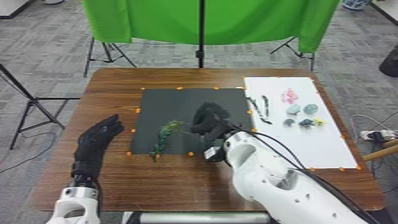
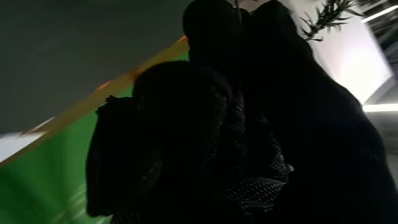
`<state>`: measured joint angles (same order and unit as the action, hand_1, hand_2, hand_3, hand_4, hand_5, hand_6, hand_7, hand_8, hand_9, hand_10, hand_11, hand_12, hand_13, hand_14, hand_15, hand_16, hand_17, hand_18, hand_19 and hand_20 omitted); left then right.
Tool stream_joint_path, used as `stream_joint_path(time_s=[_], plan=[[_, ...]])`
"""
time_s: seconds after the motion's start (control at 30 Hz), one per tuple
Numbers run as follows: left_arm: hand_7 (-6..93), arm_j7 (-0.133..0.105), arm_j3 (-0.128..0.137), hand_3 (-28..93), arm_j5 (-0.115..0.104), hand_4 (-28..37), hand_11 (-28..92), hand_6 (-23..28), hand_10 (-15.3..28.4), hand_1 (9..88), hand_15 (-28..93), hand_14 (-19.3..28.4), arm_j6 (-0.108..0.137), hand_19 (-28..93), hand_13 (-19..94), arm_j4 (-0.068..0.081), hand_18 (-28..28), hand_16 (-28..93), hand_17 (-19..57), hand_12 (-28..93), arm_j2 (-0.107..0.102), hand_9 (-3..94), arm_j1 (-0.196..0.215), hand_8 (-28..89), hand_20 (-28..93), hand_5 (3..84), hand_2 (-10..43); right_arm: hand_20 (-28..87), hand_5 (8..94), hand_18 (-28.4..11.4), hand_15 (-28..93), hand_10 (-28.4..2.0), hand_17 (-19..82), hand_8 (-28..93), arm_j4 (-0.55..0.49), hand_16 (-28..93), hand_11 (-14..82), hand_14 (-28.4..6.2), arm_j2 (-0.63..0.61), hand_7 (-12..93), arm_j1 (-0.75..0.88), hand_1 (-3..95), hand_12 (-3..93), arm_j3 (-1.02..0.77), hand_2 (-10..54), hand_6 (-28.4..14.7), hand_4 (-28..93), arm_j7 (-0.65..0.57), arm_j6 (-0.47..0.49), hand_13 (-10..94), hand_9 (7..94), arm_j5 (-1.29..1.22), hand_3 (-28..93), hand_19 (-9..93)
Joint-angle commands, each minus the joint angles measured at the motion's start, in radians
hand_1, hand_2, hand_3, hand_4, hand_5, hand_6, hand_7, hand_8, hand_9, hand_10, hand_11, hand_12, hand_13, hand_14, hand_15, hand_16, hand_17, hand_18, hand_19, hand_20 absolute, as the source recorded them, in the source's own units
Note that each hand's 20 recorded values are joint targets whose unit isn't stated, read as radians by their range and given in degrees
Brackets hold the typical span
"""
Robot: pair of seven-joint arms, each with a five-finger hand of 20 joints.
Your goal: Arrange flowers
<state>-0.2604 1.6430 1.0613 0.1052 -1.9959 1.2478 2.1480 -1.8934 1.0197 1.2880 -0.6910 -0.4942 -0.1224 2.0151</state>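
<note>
Two robot hands show in the head view. The left hand [image 1: 99, 137] is near the left edge of the brown table [image 1: 160, 192], its straight, relaxed fingers pointing towards the far edge. The right hand [image 1: 210, 122] is over the right part of a dark mat [image 1: 169, 105].

The right hand holds a green sprig [image 1: 164, 135] over the mat, its lower end near the mat's near edge. A white sheet [image 1: 315, 150] covers the table's right side, beside the mat. On the sheet, two dark stems [image 1: 266, 105] lie near its left edge. A pink flower [image 1: 290, 96] lies towards the far edge, with two pale blue-grey flowers [image 1: 310, 108] just nearer than it. Nearer again are small dark bluish flowers [image 1: 306, 122] and, beside them, a yellow one [image 1: 319, 121]. Small orange marks [image 1: 138, 111] dot the edges of the mat and the sheet. Beyond the far edge of the table, a green cloth [image 1: 155, 22] hangs near a thin black pole [image 1: 202, 37].

In the right wrist view, part of a leafy sprig [image 2: 329, 20] shows just beside the tip of the right hand [image 2: 293, 115]. The hand holds it. The green cloth shows in the background.
</note>
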Motion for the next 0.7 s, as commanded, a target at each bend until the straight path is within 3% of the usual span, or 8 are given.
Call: stream_joint_path(time_s=[0.03, 0.13, 0.2, 0.23, 0.53, 0.57, 0.63, 0.7], plan=[[13.3, 0.014, -0.01, 66, 0.001, -17.0, 15, 2.9, 12.2, 28.8, 24, 16.3, -0.025, 8, 33, 0.01, 14.5, 5, 3.9, 15, 0.006, 43.5, 0.014, -5, 24, 47.8, -6.7, 51, 80.9, -11.7, 55, -10.1, 63, 14, 0.026, 33, 19.5, -3.0, 0.024, 21, -0.015, 61.3, 38.5, 0.035, -9.5, 0.0, -14, -0.002, 0.031, 90, 90.2, -0.019, 47, 93], [13.3, 0.018, -0.013, 66, 0.002, -17.0, 15, 2.8, 12.1, 28.6, 23, 16.3, -0.031, 8, 33, 0.013, 14.6, 5, 3.8, 15, 0.004, 43.4, 0.007, -5, 24, 47.7, -6.8, 51, 80.2, -11.7, 55, -10.7, 62, 14, 0.039, 33, 24.0, -3.1, 0.028, 21, -0.025, 61.6, 34.0, 0.048, -9.5, -0.4, -10, 0.001, 0.032, 90, 88.7, -0.013, 39, 93], [13.2, 0.02, -0.014, 66, 0.004, -17.1, 15, 2.9, 12.1, 28.6, 23, 16.3, -0.035, 8, 33, 0.015, 14.6, 5, 3.8, 15, 0.003, 43.3, 0.0, -5, 24, 47.7, -6.9, 50, 79.4, -11.7, 55, -11.1, 62, 14, 0.047, 33, 25.6, -3.2, 0.03, 21, -0.028, 79.6, 32.1, 0.052, -9.5, -0.6, 29, 0.001, 0.024, 90, 88.3, -0.013, -17, 93], [13.2, 0.021, -0.014, 66, 0.006, -17.1, 15, 2.9, 12.1, 28.5, 23, 16.3, -0.037, 8, 33, 0.015, 14.6, 5, 3.7, 15, 0.003, 43.3, 0.0, -5, 24, 47.7, -6.9, 50, 79.0, -11.7, 55, -11.2, 62, 14, 0.05, 33, 26.1, -3.1, 0.032, 21, -0.029, 82.2, 31.3, 0.051, -9.5, -0.8, 34, 0.001, 0.027, 90, 88.2, -0.012, -26, 93], [12.9, 0.022, -0.017, 66, 0.008, -17.3, 15, 3.0, 12.1, 28.2, 23, 16.3, -0.051, 8, 32, 0.018, 14.6, 5, 3.7, 15, 0.006, 43.2, -0.004, -4, 24, 47.4, -7.1, 50, 77.7, -11.8, 54, -11.7, 62, 12, 0.051, 33, 30.3, -3.4, 0.032, 19, -0.016, 77.9, 25.8, 0.033, -9.5, -1.4, 39, 0.005, -0.015, 90, 87.5, 0.003, -28, 93], [12.9, 0.021, -0.017, 66, 0.008, -17.4, 15, 3.0, 12.1, 28.3, 23, 16.3, -0.05, 8, 32, 0.017, 14.6, 5, 3.7, 15, 0.007, 43.2, -0.003, -4, 24, 47.5, -7.0, 50, 77.4, -11.9, 54, -11.7, 62, 11, 0.037, 33, 30.6, -3.4, 0.025, 19, -0.004, 76.5, 25.6, 0.022, -9.5, -1.4, 39, 0.006, -0.019, 90, 87.4, 0.013, -27, 93], [12.9, 0.018, -0.017, 66, 0.007, -17.3, 15, 2.9, 12.1, 28.3, 23, 16.4, -0.048, 8, 32, 0.016, 14.6, 5, 3.7, 15, 0.007, 43.2, -0.001, -4, 24, 47.4, -7.0, 50, 76.7, -12.1, 54, -11.8, 62, 3, -0.002, 33, 31.2, -3.4, -0.001, 20, 0.025, 51.1, 25.4, -0.001, -9.5, -1.1, -3, -0.005, -0.022, 90, 87.1, 0.038, 37, 93], [13.0, 0.02, -0.014, 66, 0.007, -17.3, 15, 2.9, 12.1, 28.3, 23, 16.4, -0.046, 8, 32, 0.015, 14.6, 5, 3.7, 15, 0.007, 43.2, 0.004, -4, 24, 47.4, -7.0, 50, 76.6, -12.0, 54, -12.1, 62, -7, -0.037, 33, 31.4, -3.6, -0.025, 20, 0.052, 40.0, 25.3, -0.026, -9.5, -0.9, -18, -0.025, -0.001, 90, 87.3, 0.051, 60, 93]])
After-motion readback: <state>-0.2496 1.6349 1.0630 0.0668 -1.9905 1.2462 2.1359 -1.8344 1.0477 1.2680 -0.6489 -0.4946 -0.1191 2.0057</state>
